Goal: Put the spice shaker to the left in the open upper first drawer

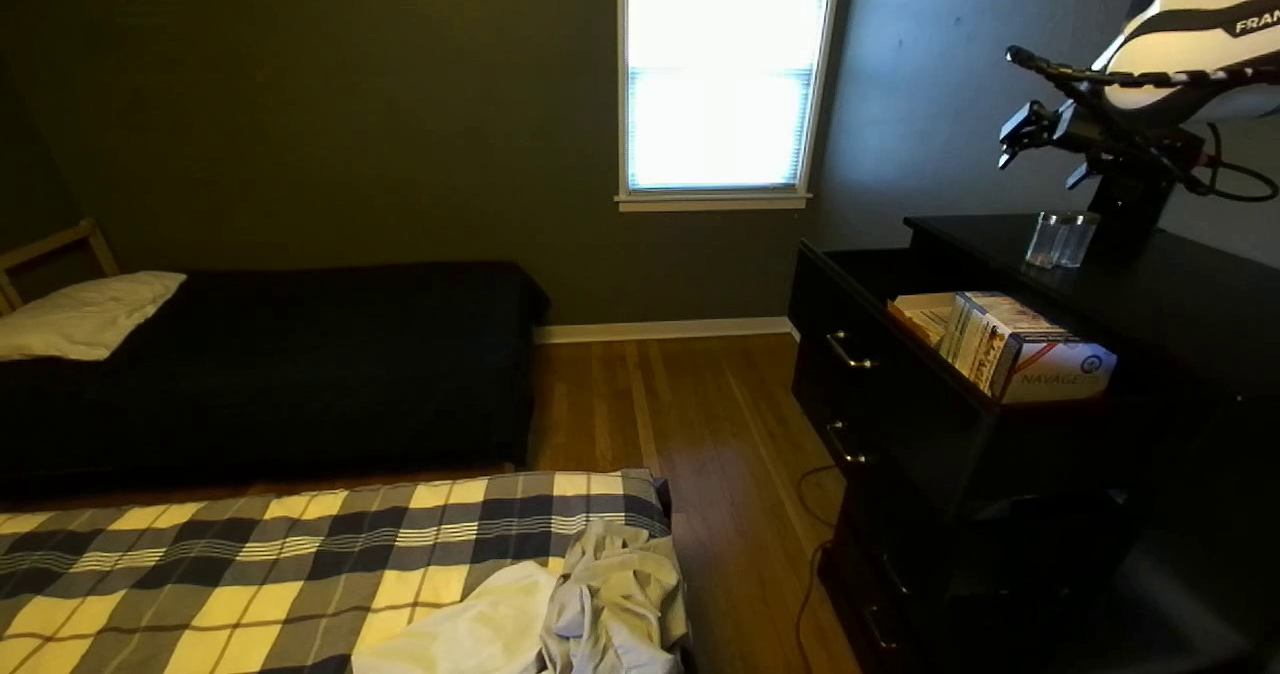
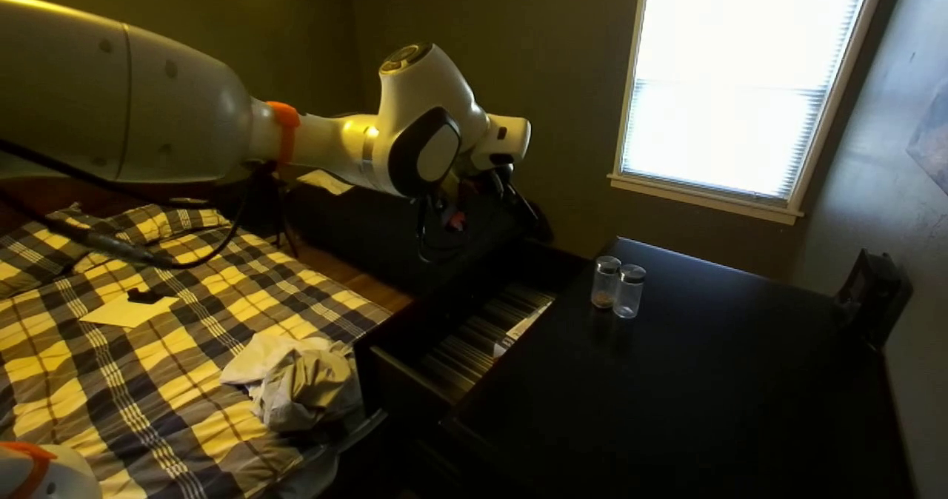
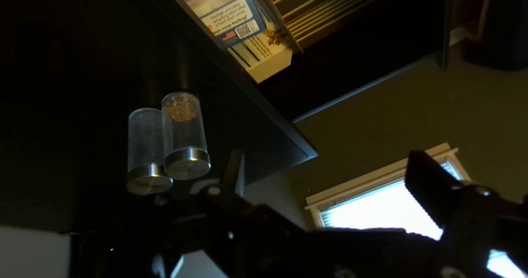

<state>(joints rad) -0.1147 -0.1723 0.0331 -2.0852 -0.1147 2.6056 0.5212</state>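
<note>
Two clear spice shakers with silver lids stand upright side by side on the black dresser top. The left one in both exterior views (image 1: 1044, 239) (image 2: 605, 284) holds a little brown spice; it also shows in the wrist view (image 3: 185, 133). The other shaker (image 2: 629, 293) looks nearly empty. The topmost drawer (image 1: 900, 384) of the dresser is pulled open in front of them; its edge also shows in the wrist view (image 3: 354, 92). My gripper (image 1: 1040, 167) is above the shakers, apart from them. Its fingers (image 3: 327, 158) are spread with nothing between them. In an exterior view the arm mostly hides it.
A Navage box (image 1: 1060, 369) and a row of thin items (image 2: 466, 351) fill part of the drawer. A black object (image 2: 875, 299) stands on the dresser by the wall. A plaid bed (image 2: 178, 366) with crumpled cloth (image 2: 304, 380) is in front of the dresser.
</note>
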